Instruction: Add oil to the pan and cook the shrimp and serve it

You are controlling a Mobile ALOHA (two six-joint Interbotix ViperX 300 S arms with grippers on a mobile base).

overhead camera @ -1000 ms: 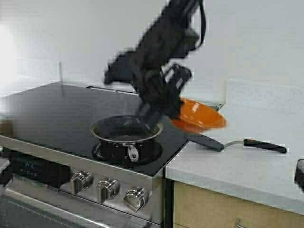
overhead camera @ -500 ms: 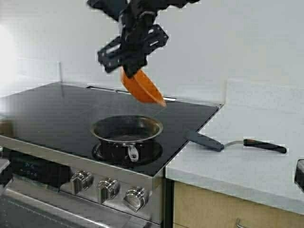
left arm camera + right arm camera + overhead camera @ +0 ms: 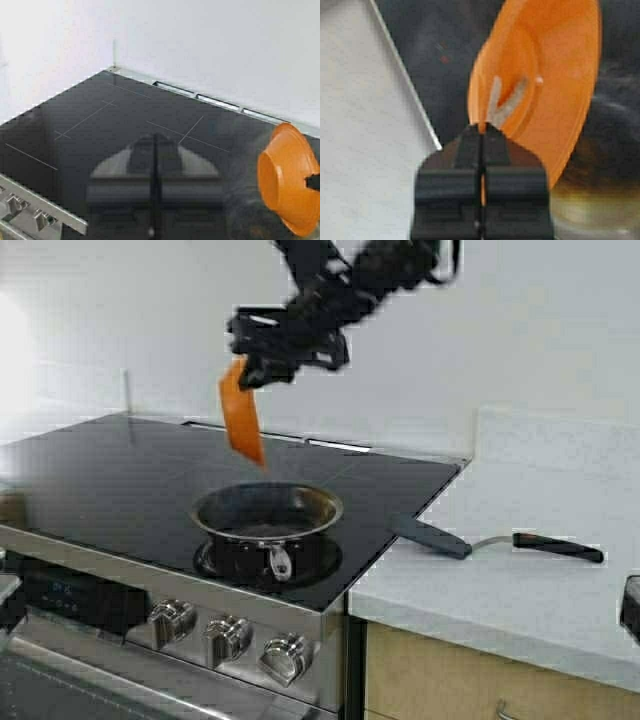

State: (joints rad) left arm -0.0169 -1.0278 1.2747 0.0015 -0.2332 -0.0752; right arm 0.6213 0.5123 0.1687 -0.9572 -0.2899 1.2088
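The steel pan [image 3: 267,515] sits on the black stovetop's front burner. My right gripper [image 3: 247,370] hangs above the pan's far left side, shut on the rim of an orange bowl [image 3: 242,422], which is tipped on edge with its mouth turned sideways. In the right wrist view the gripper [image 3: 481,127] pinches the bowl [image 3: 555,60], and a pale cream forked streak, apparently the shrimp [image 3: 504,102], lies inside it. The pan [image 3: 592,210] below shows a yellowish sheen. The oil jug is out of view. My left gripper [image 3: 155,137] is shut on nothing, over the stovetop.
A black spatula [image 3: 432,537] with a black handle lies on the white counter [image 3: 500,590] right of the stove. Knobs [image 3: 230,635] line the stove front. The glass stovetop [image 3: 110,470] stretches left of the pan. The orange bowl [image 3: 285,180] shows in the left wrist view.
My right gripper has lifted the orange bowl from above the stovetop's right side, swung it up and left over the pan, and tipped it from a partial tilt onto its edge.
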